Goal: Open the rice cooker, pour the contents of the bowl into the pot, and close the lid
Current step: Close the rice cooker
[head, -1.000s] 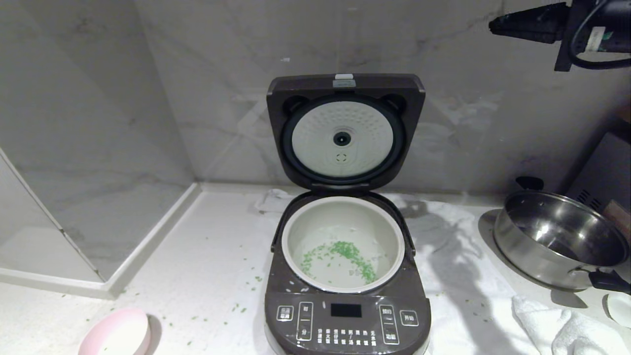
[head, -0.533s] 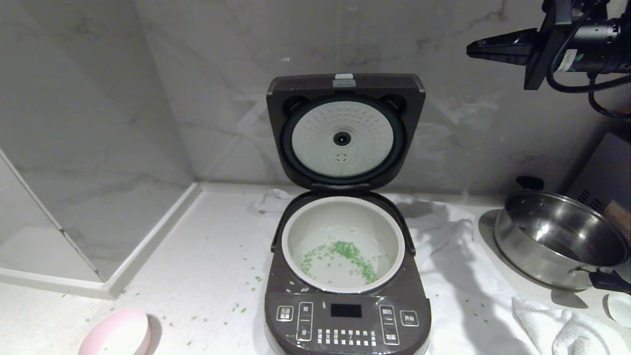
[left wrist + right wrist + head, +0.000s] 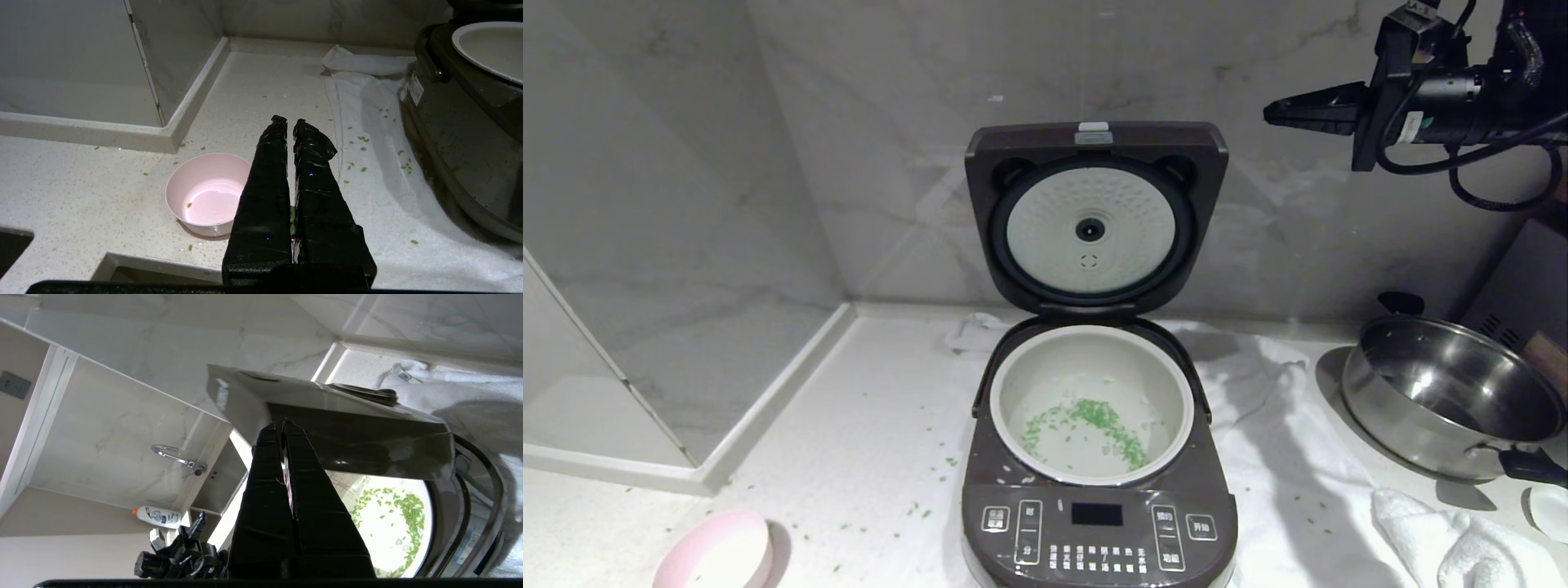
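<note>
The dark rice cooker (image 3: 1098,523) stands open in the middle of the counter, its lid (image 3: 1094,216) upright with the dimpled white disc facing me. Green bits (image 3: 1094,420) lie in the off-white pot (image 3: 1090,359). High at the upper right, level with the lid's top and well to its right, my right gripper (image 3: 1270,114) points left, shut and empty. In the right wrist view that gripper (image 3: 282,424) points at the lid's outer side (image 3: 347,412). The pink bowl (image 3: 719,555) sits at the front left, nearly empty (image 3: 204,196). Beside it hangs my left gripper (image 3: 288,120), shut.
A steel pan (image 3: 1445,400) with a black handle stands at the right, a crumpled white cloth (image 3: 1454,539) in front of it. A white towel (image 3: 1282,457) lies under the cooker. Green bits are scattered on the counter (image 3: 866,457). A sunken sink (image 3: 613,425) lies left.
My right gripper has moved left and a little lower, nearer to the lid's top right corner. The cooker, bowl and pan have not moved.
</note>
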Motion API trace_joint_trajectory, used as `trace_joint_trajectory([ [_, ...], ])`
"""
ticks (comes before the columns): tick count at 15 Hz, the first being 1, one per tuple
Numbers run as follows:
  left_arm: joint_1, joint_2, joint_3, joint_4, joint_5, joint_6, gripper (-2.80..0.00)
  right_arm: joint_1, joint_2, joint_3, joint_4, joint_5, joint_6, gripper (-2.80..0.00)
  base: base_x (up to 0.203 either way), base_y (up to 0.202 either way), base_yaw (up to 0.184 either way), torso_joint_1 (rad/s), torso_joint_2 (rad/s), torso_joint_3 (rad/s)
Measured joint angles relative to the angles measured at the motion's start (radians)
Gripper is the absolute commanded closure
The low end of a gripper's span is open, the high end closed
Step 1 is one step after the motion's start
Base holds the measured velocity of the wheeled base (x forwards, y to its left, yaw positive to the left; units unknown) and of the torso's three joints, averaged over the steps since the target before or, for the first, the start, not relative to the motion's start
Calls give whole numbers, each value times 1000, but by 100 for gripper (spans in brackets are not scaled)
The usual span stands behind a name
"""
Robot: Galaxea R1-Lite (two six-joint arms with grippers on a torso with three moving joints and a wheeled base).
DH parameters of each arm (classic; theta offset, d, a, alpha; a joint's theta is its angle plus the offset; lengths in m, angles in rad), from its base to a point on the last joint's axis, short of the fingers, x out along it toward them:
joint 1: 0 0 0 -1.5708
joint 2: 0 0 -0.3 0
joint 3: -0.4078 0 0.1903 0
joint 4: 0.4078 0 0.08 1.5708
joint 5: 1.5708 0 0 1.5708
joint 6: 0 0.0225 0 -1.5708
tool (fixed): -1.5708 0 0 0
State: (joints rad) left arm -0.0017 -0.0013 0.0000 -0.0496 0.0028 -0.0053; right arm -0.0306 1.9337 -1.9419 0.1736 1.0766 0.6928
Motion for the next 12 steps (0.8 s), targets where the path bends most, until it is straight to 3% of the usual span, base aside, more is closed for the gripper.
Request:
trace_joint_trajectory([
  [12,0,0,0,0,0,0,0,127,99,-12,-8,-43,0,0,0,0,0,0,0,0],
])
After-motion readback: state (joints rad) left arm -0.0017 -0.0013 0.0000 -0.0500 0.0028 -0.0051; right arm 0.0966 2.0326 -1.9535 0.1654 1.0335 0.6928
